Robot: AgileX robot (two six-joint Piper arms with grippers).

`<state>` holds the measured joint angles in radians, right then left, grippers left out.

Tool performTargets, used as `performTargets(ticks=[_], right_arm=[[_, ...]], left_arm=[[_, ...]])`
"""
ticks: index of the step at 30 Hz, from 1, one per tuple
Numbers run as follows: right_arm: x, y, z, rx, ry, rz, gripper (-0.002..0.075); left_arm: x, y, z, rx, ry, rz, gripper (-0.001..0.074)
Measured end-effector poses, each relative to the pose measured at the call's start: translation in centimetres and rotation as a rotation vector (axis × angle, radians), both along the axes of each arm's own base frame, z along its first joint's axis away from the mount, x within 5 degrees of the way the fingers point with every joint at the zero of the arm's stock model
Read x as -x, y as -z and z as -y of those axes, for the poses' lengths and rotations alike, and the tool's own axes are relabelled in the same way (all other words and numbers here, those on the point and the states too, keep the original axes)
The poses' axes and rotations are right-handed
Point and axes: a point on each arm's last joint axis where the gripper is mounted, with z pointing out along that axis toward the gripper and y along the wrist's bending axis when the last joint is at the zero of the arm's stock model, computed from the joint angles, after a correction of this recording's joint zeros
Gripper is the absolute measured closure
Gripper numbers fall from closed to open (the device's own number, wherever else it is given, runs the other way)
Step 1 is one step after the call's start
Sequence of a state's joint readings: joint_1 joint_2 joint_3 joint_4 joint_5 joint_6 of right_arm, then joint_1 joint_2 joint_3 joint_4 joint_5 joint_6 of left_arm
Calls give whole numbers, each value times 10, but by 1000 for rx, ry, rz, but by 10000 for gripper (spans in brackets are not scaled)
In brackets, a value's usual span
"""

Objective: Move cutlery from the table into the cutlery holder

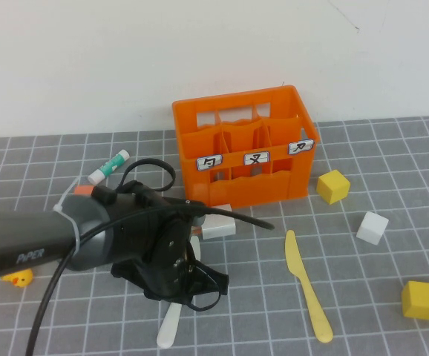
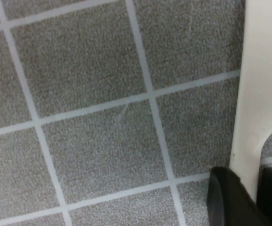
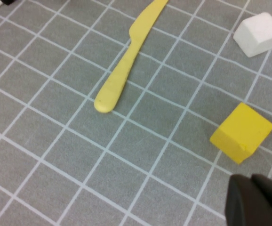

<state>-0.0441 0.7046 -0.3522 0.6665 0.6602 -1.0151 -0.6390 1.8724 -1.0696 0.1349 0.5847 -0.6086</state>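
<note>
The left gripper (image 1: 181,285) is seen from above low over the table (image 1: 259,297), in front of the crate (image 1: 244,144). Its clamp on the white knife (image 2: 260,94) is shown only by the left wrist view, with dark fingers (image 2: 228,200) on either side of the flat, smooth plastic. From above, the rounded handle end pokes out on one side of the gripper and a bit more of the knife on the other. The yellow knife (image 1: 307,285) lies flat, well apart, near a yellow cube (image 3: 242,133). Of the right gripper (image 3: 256,202), only a dark edge is shown; it is shut.
</note>
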Motion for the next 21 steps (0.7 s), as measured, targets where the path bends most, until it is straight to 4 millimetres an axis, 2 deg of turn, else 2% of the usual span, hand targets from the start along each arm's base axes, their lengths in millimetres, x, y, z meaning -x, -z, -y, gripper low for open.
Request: performTargets(ticks=[7,14,21], right_arm=[[0,0,0,0,0,0,729],[0,0,0,-1,0,0,729],[0,0,0,-1,0,0,729]], left_arm=[[0,0,0,-2,1,0,639],[1,-8,-1,8,5,21,639],[5,-42,-5,61,10,104,640]])
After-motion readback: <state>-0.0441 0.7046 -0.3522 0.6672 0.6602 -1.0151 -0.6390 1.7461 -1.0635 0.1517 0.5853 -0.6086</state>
